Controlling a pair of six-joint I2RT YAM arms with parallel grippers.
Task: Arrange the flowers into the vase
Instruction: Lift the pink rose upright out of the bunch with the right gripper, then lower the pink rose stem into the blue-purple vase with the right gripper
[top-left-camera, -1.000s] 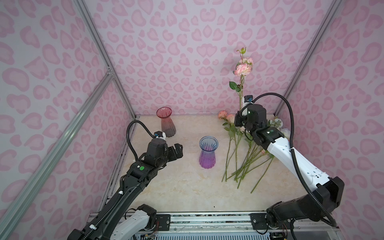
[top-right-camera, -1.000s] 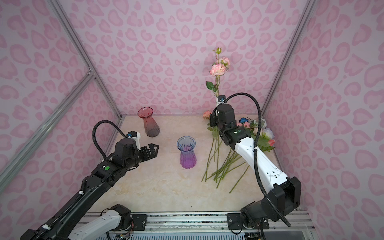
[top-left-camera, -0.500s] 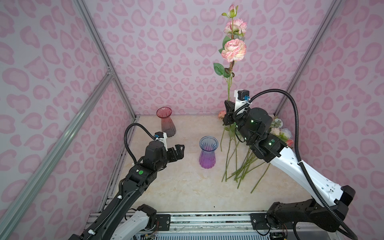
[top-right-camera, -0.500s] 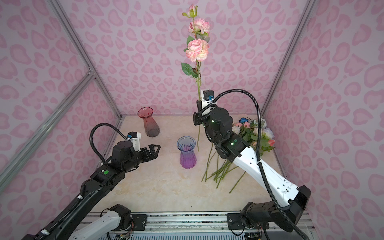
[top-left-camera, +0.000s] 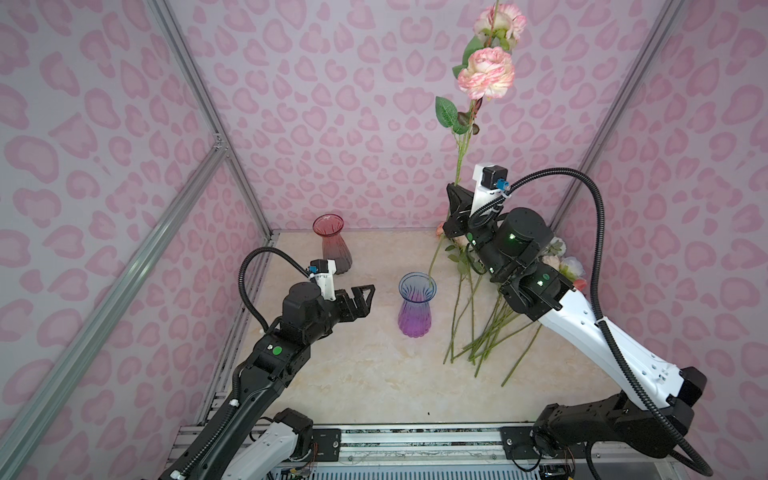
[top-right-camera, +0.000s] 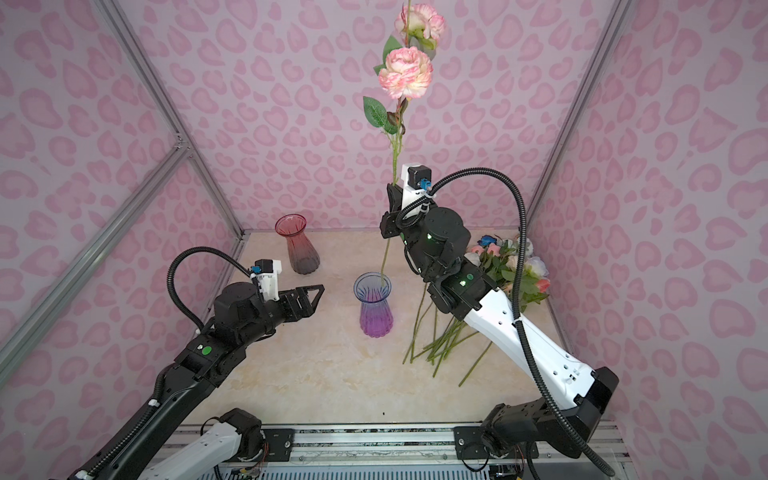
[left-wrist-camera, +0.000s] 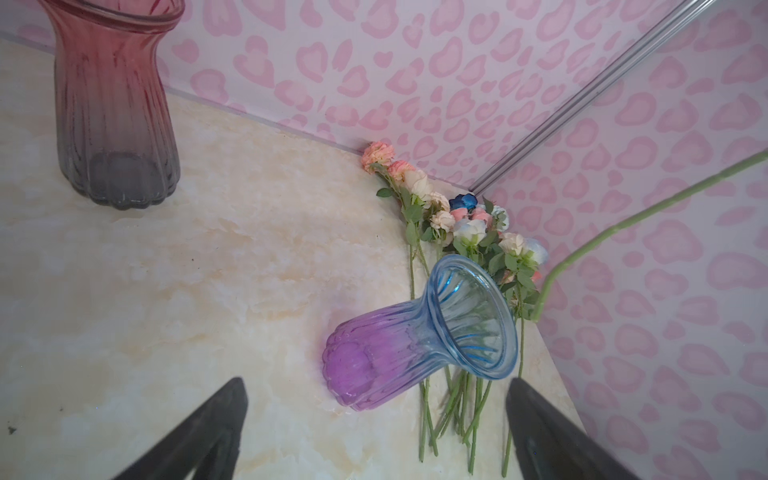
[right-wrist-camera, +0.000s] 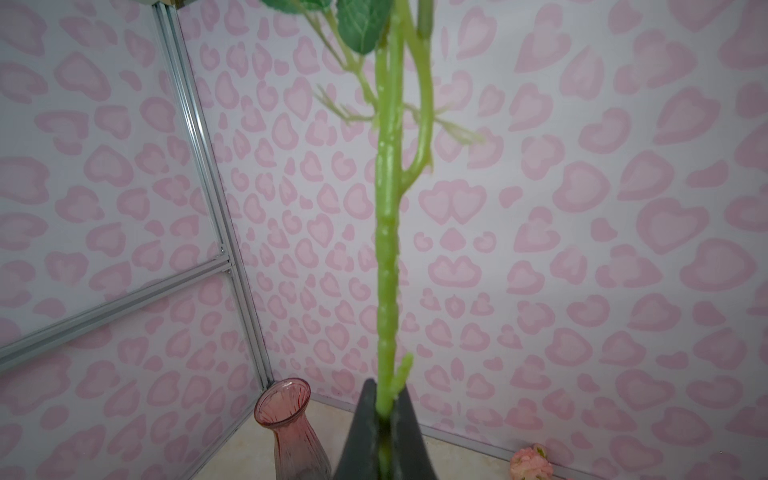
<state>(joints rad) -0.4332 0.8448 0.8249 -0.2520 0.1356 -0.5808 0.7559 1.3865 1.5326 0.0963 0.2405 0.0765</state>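
My right gripper (right-wrist-camera: 384, 409) pinches the pink-flowered stem (right-wrist-camera: 386, 249) upright, its tip at the rim of the blue-purple vase (top-left-camera: 415, 316), mid-frame. The left gripper (top-left-camera: 365, 298) hangs spread left of it. Next, I reckon: centre tip, lower, release.

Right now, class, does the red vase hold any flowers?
No, the red vase stands empty near the back wall, with no stem in its mouth.

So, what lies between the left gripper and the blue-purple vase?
Nothing stands there: both top views show only bare tabletop between the left gripper and the blue-purple vase.
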